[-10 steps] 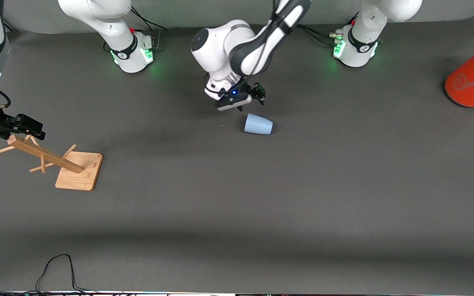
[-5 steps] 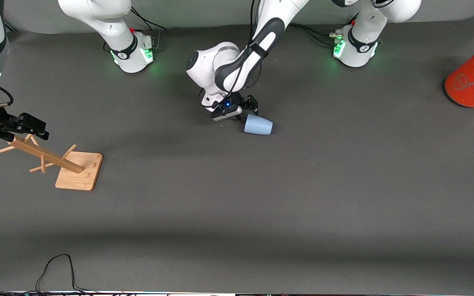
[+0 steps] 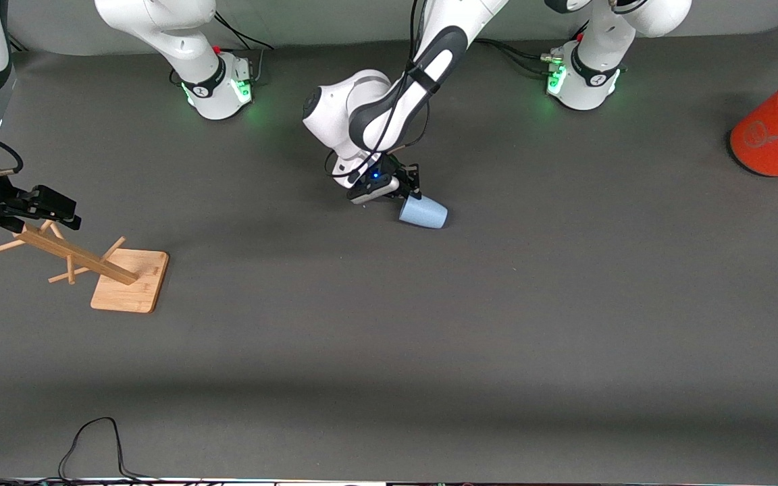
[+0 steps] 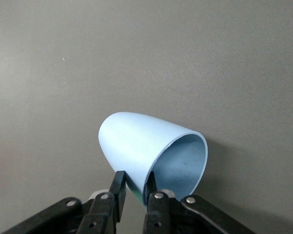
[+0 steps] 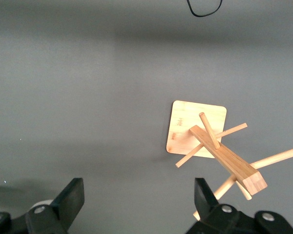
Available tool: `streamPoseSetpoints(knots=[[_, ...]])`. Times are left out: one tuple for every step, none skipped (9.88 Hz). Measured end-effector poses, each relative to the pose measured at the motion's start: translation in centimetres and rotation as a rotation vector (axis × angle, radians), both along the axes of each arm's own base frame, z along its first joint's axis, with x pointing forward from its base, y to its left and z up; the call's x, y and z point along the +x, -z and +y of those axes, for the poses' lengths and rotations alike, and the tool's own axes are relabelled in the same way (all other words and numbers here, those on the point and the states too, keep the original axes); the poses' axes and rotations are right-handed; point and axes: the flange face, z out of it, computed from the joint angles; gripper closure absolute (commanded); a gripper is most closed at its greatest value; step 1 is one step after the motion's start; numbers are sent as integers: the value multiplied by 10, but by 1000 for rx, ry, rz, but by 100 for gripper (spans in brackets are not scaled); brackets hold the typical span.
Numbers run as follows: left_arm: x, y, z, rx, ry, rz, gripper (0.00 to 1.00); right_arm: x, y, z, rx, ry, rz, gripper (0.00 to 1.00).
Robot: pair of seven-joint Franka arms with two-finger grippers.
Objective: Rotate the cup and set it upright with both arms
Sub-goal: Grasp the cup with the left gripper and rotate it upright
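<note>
The pale-blue cup point(image 3: 424, 213) lies on its side on the grey mat, near the middle of the table, with its mouth toward the right arm's end. My left gripper point(image 3: 409, 194) is low at the cup's mouth. In the left wrist view the cup point(image 4: 141, 139) fills the middle, and the left gripper point(image 4: 135, 183) is shut on its rim, one finger inside and one outside the wall. My right gripper point(image 3: 58, 210) waits open and empty over the wooden rack; it also shows open in the right wrist view point(image 5: 139, 190).
A wooden peg rack point(image 3: 85, 260) on a square base leans at the right arm's end, also in the right wrist view point(image 5: 219, 151). A large orange canister point(image 3: 777, 135) with a grey lid stands at the left arm's end. A black cable point(image 3: 92, 439) lies near the front edge.
My left gripper came down from above the cup to its mouth and shut on the rim; the cup shifted slightly. The right gripper has barely moved.
</note>
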Motion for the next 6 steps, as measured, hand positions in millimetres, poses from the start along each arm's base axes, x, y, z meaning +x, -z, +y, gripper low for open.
streamPoseSetpoints(knots=[[1, -1, 0, -1, -1, -1, 100, 0, 0, 1, 0, -2, -1, 0], [5, -6, -1, -2, -6, -4, 100, 0, 0, 2, 0, -3, -1, 0], [15, -16, 0, -4, -13, 0, 100, 1, 0, 2, 0, -3, -4, 0], [33, -28, 4, -20, -22, 21, 100, 1, 0, 2, 0, -3, -7, 0], [56, -44, 13, -53, -34, 59, 100, 1, 0, 1, 0, -3, -7, 0], [80, -62, 27, -98, -49, 110, 100, 1, 0, 1, 0, -3, -7, 0]])
